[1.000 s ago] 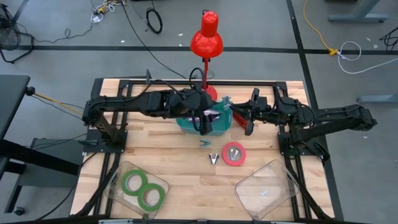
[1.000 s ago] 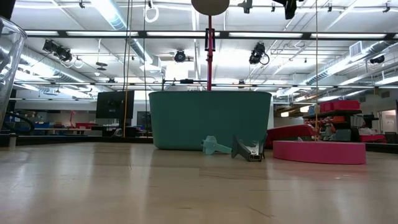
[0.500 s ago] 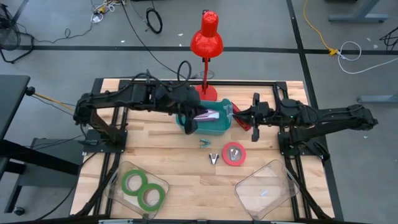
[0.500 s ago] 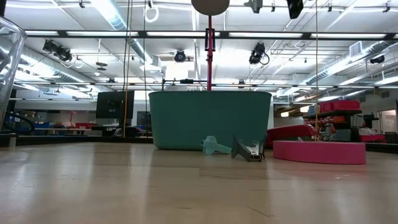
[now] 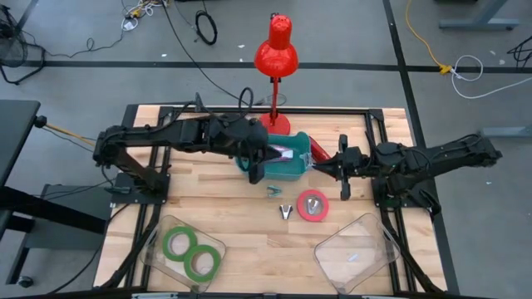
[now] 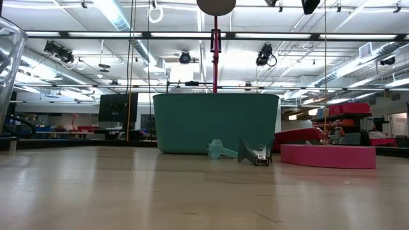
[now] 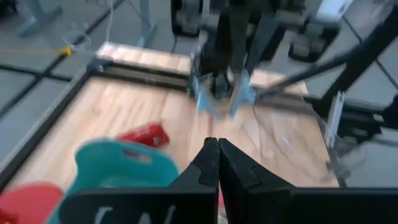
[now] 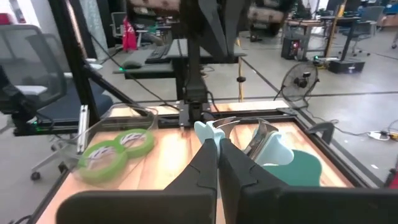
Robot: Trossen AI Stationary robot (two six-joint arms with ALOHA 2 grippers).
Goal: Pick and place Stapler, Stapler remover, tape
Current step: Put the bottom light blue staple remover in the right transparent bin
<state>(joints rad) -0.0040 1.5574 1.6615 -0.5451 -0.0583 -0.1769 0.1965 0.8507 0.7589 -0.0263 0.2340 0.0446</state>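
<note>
A teal bin [image 5: 280,163] stands mid-table before a red lamp [image 5: 275,51]. A red stapler [image 5: 319,153] lies on the table at the bin's right side. A teal stapler remover [image 5: 273,192] and a metal one [image 5: 286,211] lie in front of the bin, beside a red-pink tape roll [image 5: 312,205]. Two green tape rolls [image 5: 189,252] lie in a clear container at the near left. My left gripper [image 5: 256,171] hangs shut over the bin's middle. My right gripper [image 5: 317,164] is shut, pointing left, above the stapler's near end. It holds a pale blue stapler remover.
A second clear container [image 5: 357,247] sits at the near right. Something pale pink and white [image 5: 283,152] shows inside the bin. The lamp's pole [image 6: 215,54] rises behind the bin. Bare wood lies between the two containers.
My left gripper has drawn back a little toward the table's left, still over the bin's middle. My right gripper has moved a little toward the near edge. The things on the table have kept still.
</note>
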